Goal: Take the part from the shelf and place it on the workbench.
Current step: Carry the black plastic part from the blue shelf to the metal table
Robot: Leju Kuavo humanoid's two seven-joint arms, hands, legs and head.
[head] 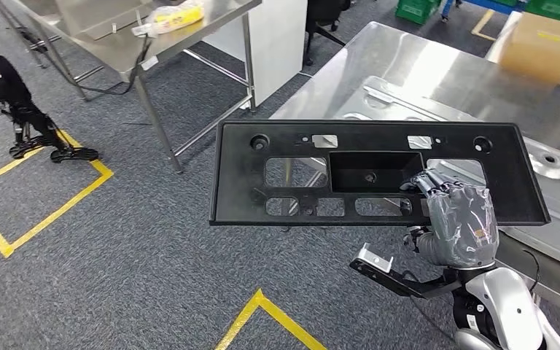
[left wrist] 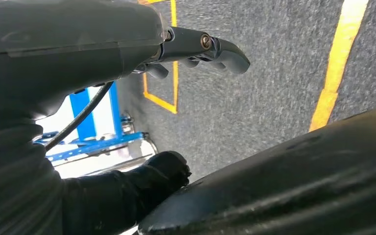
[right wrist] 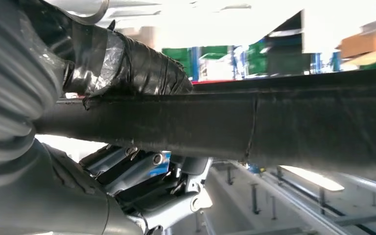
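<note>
The part is a long flat black plastic panel [head: 379, 171] with several cut-outs and a recessed pocket, held level in the air. My right hand [head: 456, 215] grips its near edge towards the right end, with the fingers on top by the pocket. In the right wrist view the taped thumb [right wrist: 127, 68] lies on one face of the panel's edge [right wrist: 274, 127] and the fingers [right wrist: 142, 166] on the other. The panel's right half hangs over the steel workbench [head: 423, 65]; its left half is over the carpet. My left hand [left wrist: 200, 49] hangs over the carpet, fingers loosely apart, holding nothing.
Pressed sheet-metal pieces [head: 554, 171] lie on the workbench under and beyond the panel, and a cardboard box [head: 539, 44] stands at its far end. A second steel table [head: 117, 36] with a yellow object [head: 179, 14] stands at the back left. Yellow tape lines [head: 44, 211] mark the carpet.
</note>
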